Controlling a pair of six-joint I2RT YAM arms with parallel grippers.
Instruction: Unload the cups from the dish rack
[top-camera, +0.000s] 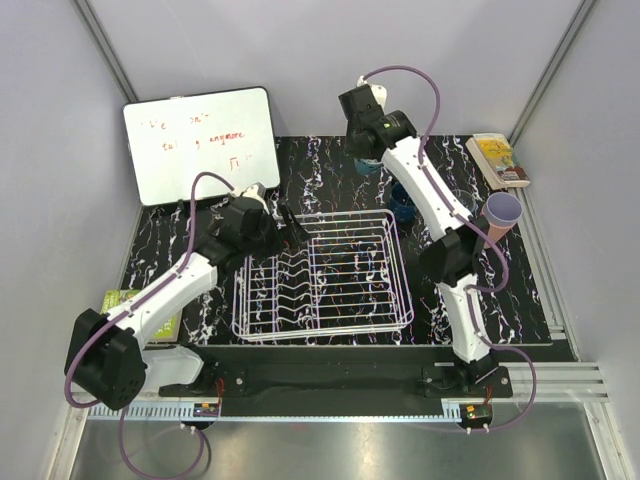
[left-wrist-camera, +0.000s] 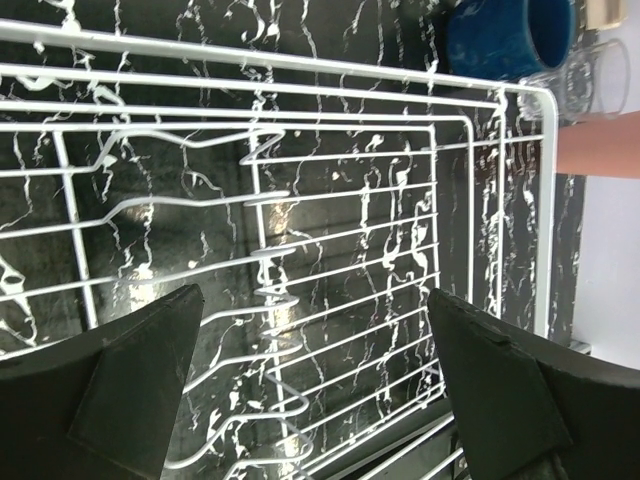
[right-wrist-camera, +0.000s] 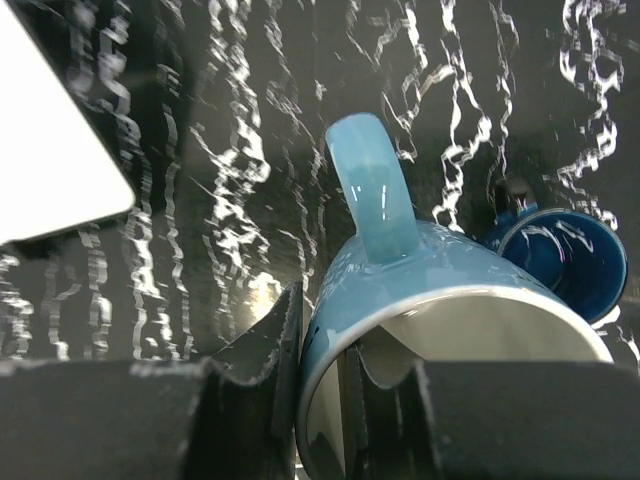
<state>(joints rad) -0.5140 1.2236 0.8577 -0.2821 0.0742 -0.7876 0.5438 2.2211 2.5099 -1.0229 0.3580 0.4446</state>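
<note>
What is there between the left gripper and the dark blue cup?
Only the wires of the dish rack, over the marbled table, lie between the left gripper and the dark blue cup, which stands just outside the rack's corner. The left wrist view shows this.

Left arm (top-camera: 160, 300) is extended from the near-left base toward the centre, and the left gripper (left-wrist-camera: 315, 385) is held wide open. Right arm (top-camera: 430, 195) is stretched far, with the right gripper (right-wrist-camera: 318, 362) clamped on the rim of a teal cup (right-wrist-camera: 420, 270).

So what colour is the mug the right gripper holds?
Light teal-blue mug, white inside; clearest in the right wrist view.
</note>
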